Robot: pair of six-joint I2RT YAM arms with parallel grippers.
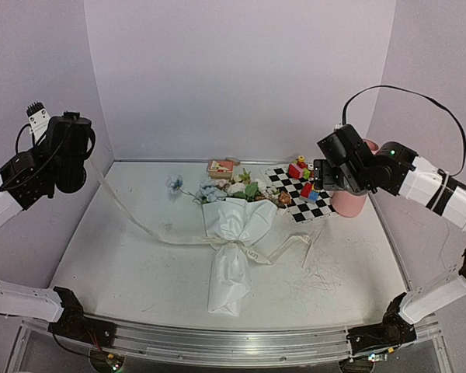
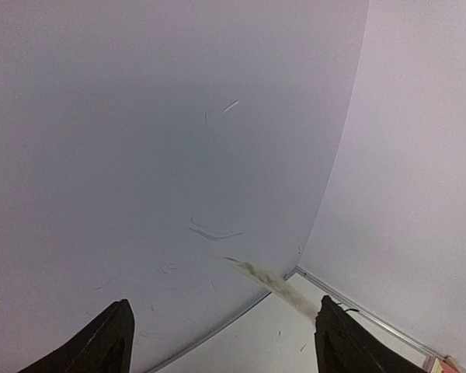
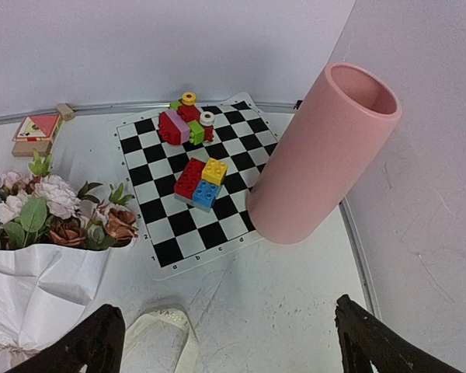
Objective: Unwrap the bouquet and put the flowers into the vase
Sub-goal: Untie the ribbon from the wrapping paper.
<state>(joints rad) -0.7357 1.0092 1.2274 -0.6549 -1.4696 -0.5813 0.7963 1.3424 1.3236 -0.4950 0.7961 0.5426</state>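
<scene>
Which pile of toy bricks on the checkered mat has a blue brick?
The red, yellow and blue brick pile, nearer the tall pink vase; the red, pink and green pile behind it has none.

- The bouquet point(image 1: 231, 241) lies lengthwise in the middle of the tabletop point(image 1: 116, 264), blooms toward the far wall, splitting the surface into left and right halves.
- Left of it the tabletop is bare, crossed only by a thin ribbon point(image 1: 151, 231).
- At the far right, toy blocks point(image 3: 200, 183) crowd the checkerboard point(image 3: 233, 155).
- The vase point(image 3: 318, 155) stands at the checkerboard's right edge, with a narrow strip between it and the side wall; its mouth is open from above.
- Bare tabletop lies in front of the checkerboard.
</scene>
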